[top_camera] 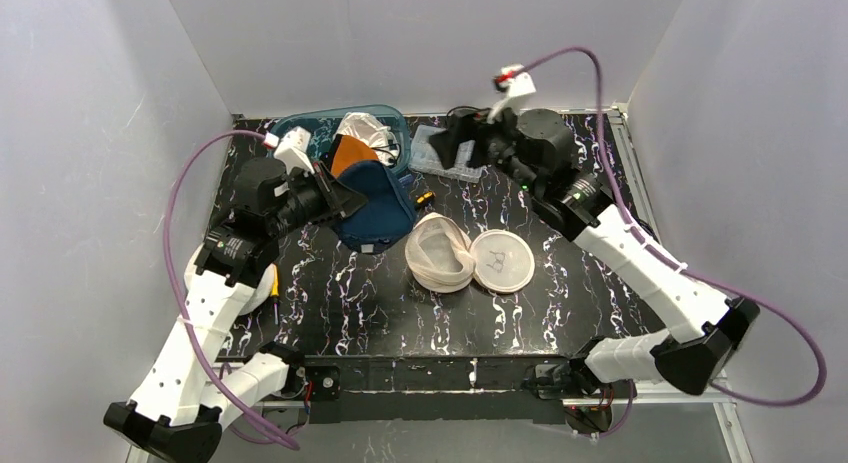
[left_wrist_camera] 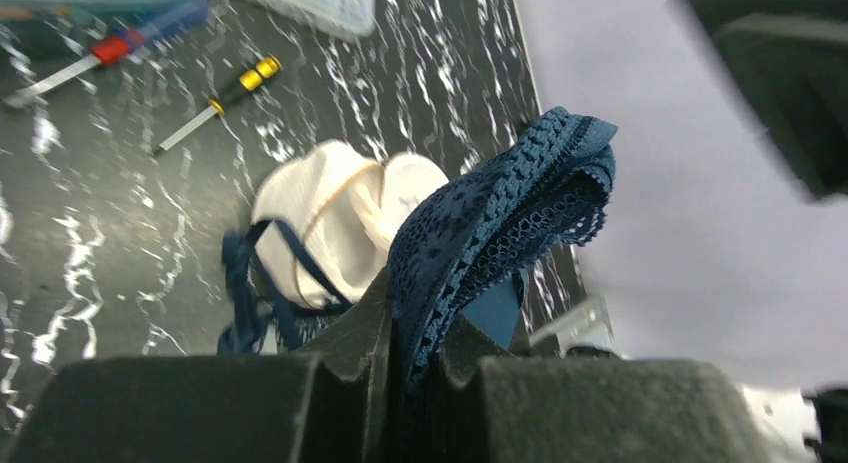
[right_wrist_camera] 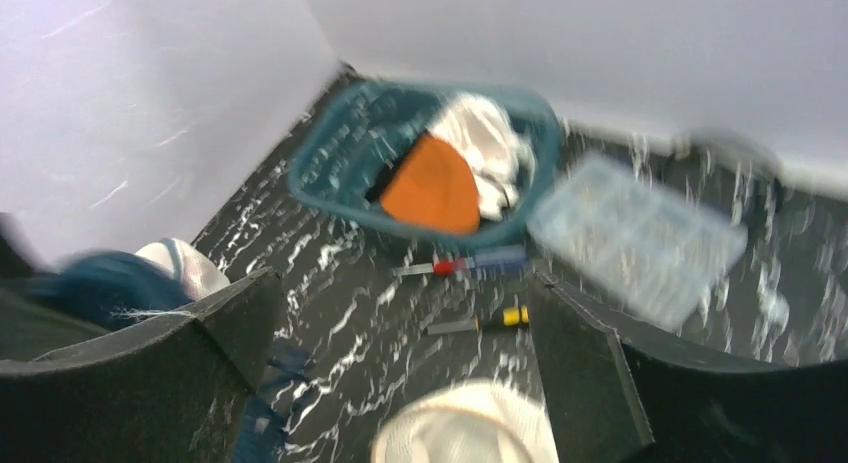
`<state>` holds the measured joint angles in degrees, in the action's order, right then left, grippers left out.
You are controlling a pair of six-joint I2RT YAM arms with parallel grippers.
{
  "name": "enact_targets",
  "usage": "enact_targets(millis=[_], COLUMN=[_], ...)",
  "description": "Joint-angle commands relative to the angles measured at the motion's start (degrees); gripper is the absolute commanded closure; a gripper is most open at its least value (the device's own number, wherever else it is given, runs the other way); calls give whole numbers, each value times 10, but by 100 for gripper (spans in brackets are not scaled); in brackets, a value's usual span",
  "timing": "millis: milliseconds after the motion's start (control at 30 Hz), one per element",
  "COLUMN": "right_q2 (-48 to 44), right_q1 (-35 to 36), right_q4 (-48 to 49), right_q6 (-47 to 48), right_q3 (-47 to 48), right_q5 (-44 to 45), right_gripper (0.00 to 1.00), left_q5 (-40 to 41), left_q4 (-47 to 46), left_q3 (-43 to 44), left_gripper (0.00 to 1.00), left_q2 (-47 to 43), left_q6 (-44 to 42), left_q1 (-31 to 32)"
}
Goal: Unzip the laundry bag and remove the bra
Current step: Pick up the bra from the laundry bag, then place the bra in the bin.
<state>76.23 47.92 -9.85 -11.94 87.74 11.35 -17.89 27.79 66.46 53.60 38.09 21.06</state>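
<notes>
The white mesh laundry bag (top_camera: 440, 251) lies unzipped at the table's middle, its round lid (top_camera: 502, 260) flipped open to the right. The dark blue lace bra (top_camera: 378, 205) hangs just left of the bag, lifted off it. My left gripper (top_camera: 348, 197) is shut on the bra's edge; in the left wrist view the lace (left_wrist_camera: 500, 213) runs out from between the closed jaws (left_wrist_camera: 420, 318), with the straps trailing over the bag (left_wrist_camera: 340, 213). My right gripper (top_camera: 458, 143) hovers behind the bag, open and empty (right_wrist_camera: 400, 283), the bag (right_wrist_camera: 465, 428) lower down in front of it.
A teal basket (top_camera: 300, 128) with orange and white items stands at the back. A clear plastic box (top_camera: 440, 148) lies beside it. Two screwdrivers (right_wrist_camera: 480, 321) (right_wrist_camera: 470, 265) lie between the basket and the bag. Another tool lies by the left arm (top_camera: 275, 283).
</notes>
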Motion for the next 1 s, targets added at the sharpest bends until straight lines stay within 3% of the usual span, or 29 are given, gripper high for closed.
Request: enact_targets(millis=[0, 133, 300, 633, 733, 967], right_q2=[-70, -126, -201, -328, -362, -415], right_q1=[-130, -197, -201, -201, -201, -200], right_q4=[60, 67, 67, 37, 52, 29], right_q6=[-284, -310, -291, -238, -238, -222], right_q3=[-153, -299, -409, -546, -582, -622], right_q5=[-110, -110, -110, -164, -179, -179], right_gripper=[1, 1, 1, 4, 4, 5], left_q5=[129, 209, 206, -24, -72, -159], left_q4=[10, -10, -98, -255, -311, -346], left_q3=[60, 104, 135, 224, 255, 337], left_gripper=[100, 100, 100, 100, 100, 100], left_q2=[8, 44, 98, 300, 361, 499], left_q6=[-17, -19, -24, 24, 17, -50], left_q1=[-6, -21, -73, -224, -234, -232])
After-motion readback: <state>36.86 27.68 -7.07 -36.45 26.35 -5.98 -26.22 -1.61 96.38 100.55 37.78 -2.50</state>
